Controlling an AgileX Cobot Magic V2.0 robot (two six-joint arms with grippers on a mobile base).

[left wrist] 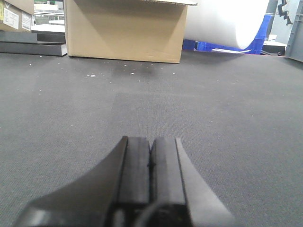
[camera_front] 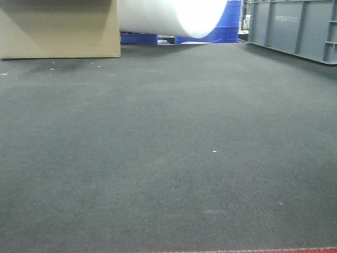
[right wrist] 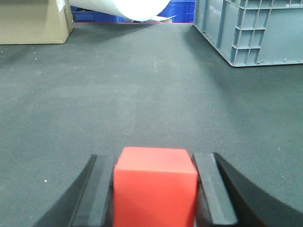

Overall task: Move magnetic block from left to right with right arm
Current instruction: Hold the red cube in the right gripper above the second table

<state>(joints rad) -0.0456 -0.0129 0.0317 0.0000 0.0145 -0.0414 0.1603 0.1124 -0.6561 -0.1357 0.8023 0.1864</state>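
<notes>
The magnetic block (right wrist: pixel 155 189), a plain bright-red cube, fills the gap between the two dark jaws of my right gripper (right wrist: pixel 154 158), which is shut on it high over the dark mat (right wrist: pixel 142 94). The black pads press its left and right faces. In the left wrist view my left gripper (left wrist: pixel 151 139) is shut, pads together with nothing between them, well above the mat. The front view shows neither gripper nor the block.
A cardboard box (camera_front: pixel 58 29) stands at the far left, a white roll (camera_front: pixel 174 16) and blue crates (camera_front: pixel 231 26) at the back, and a grey plastic crate (right wrist: pixel 251 30) at the far right. A thin red strip (camera_front: pixel 295 251) runs along the mat's near edge.
</notes>
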